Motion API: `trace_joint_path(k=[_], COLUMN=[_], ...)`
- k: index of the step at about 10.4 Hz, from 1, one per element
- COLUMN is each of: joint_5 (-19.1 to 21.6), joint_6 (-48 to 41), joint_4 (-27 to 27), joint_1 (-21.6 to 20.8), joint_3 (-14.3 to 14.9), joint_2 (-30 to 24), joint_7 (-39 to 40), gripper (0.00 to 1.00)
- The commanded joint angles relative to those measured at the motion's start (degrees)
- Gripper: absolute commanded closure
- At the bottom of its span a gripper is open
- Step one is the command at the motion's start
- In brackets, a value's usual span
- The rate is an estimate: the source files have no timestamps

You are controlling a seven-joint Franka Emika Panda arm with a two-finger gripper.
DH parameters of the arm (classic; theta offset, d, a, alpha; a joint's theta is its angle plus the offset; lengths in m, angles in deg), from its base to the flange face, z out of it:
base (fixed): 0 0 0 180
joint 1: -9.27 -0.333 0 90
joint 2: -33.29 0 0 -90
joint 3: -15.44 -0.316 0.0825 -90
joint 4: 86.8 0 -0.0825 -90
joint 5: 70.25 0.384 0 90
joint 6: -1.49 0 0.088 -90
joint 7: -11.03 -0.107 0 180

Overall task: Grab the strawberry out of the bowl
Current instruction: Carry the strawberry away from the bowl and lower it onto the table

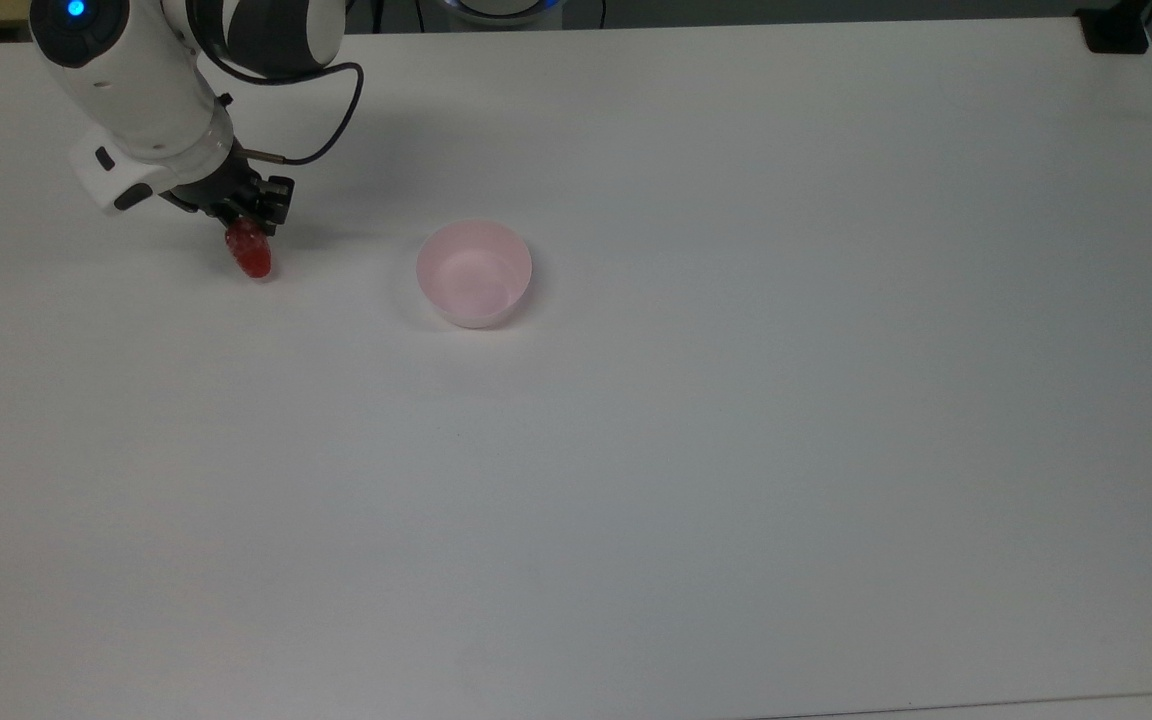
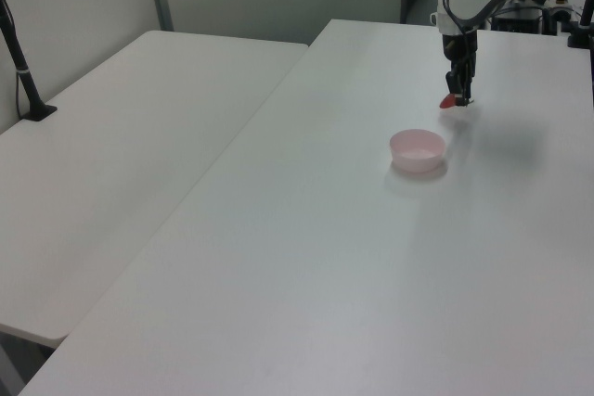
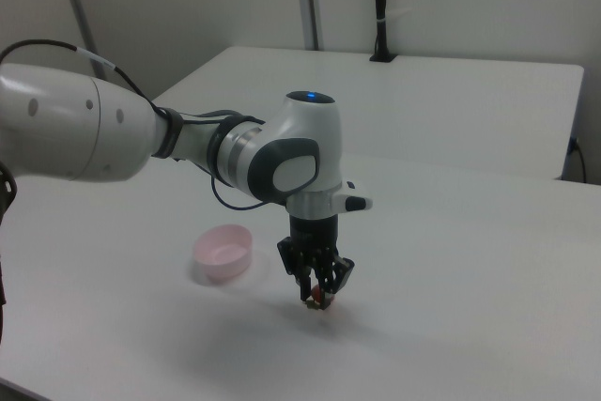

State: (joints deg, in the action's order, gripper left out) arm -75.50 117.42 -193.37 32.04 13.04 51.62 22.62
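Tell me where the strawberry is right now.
The strawberry is held in the end effector, low over the white table, toward the top view's left of the empty pink bowl.

1 strawberry [image 1: 249, 256], 1 bowl [image 1: 474, 272], 2 tables [image 2: 371, 257].
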Motion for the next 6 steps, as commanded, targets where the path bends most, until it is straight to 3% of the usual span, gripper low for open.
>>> trace_joint_path(k=[1,2,6], joint_5=[-0.55,-0.46,1.82], joint_6=[0.78,0.52,-9.12], joint_4=[-0.05,-0.05,3.55], joint_1=[0.43,0.43,-0.88], joint_3=[-0.15,-0.15,-1.20], joint_2=[-0.41,-0.93,-8.12], joint_7=[0.89,0.89,0.10], gripper=[0.09,0.00,0.00])
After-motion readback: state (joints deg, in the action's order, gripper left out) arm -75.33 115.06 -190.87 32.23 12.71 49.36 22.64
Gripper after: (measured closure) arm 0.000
